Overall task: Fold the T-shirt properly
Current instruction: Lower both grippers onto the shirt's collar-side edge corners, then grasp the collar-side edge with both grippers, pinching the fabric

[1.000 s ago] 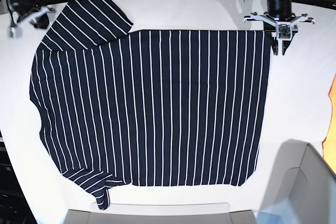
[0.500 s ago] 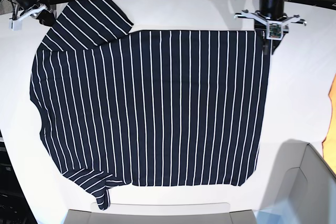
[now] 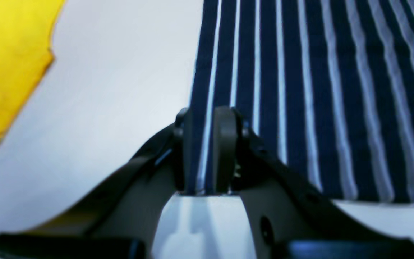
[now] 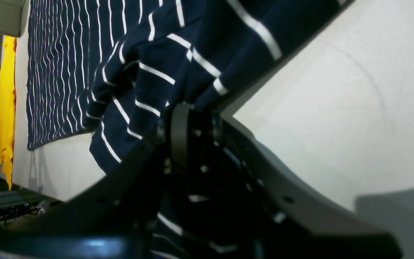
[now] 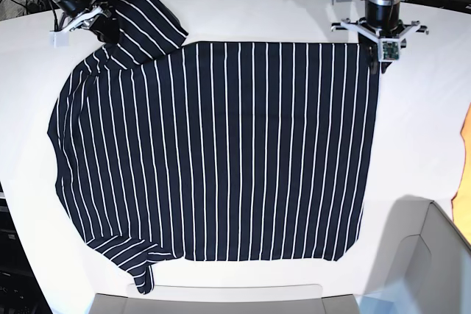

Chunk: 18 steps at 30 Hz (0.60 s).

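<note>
The T-shirt (image 5: 221, 152), dark navy with thin white stripes, lies spread on the white table (image 5: 265, 16). My right gripper (image 5: 103, 29) is at its far left sleeve, shut on the fabric. In the right wrist view the T-shirt (image 4: 149, 72) hangs bunched and lifted over the right gripper (image 4: 196, 111). My left gripper (image 5: 375, 64) stands at the far right corner. In the left wrist view the left gripper (image 3: 204, 115) has its jaws a narrow gap apart, astride the edge of the T-shirt (image 3: 300, 90), which lies flat between them.
A yellow-orange cloth (image 5: 466, 152) lies at the table's right edge, left of the left gripper in its wrist view (image 3: 9, 64). A grey box (image 5: 430, 255) stands at the near right. Another box edge (image 5: 221, 299) runs along the front. Cables lie behind the table.
My right gripper moved right with the sleeve, dragging the shirt's left shoulder inward. My left gripper shifted left from beside the shirt onto its far right corner.
</note>
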Each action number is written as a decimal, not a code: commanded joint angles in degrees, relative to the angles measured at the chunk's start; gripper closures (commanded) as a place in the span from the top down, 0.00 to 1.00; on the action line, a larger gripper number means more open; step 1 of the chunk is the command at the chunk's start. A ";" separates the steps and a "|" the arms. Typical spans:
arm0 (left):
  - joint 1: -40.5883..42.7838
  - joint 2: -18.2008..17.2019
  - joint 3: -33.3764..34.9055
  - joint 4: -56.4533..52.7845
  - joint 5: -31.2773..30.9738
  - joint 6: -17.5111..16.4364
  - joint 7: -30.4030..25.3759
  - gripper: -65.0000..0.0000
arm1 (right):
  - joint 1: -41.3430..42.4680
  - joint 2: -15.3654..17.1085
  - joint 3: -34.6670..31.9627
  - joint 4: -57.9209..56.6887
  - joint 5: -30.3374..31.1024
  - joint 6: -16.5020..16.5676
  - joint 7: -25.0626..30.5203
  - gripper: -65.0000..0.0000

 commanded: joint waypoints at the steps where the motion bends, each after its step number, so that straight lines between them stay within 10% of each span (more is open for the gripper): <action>1: 0.47 -0.46 -0.44 1.10 -1.77 0.32 -0.78 0.19 | -2.16 0.14 -0.18 -1.18 -5.76 -2.94 -5.60 0.14; 18: 0.39 -1.17 -0.35 1.01 -8.28 0.32 -0.70 0.19 | -6.73 -0.38 4.39 11.65 -7.16 -3.29 -5.51 0.14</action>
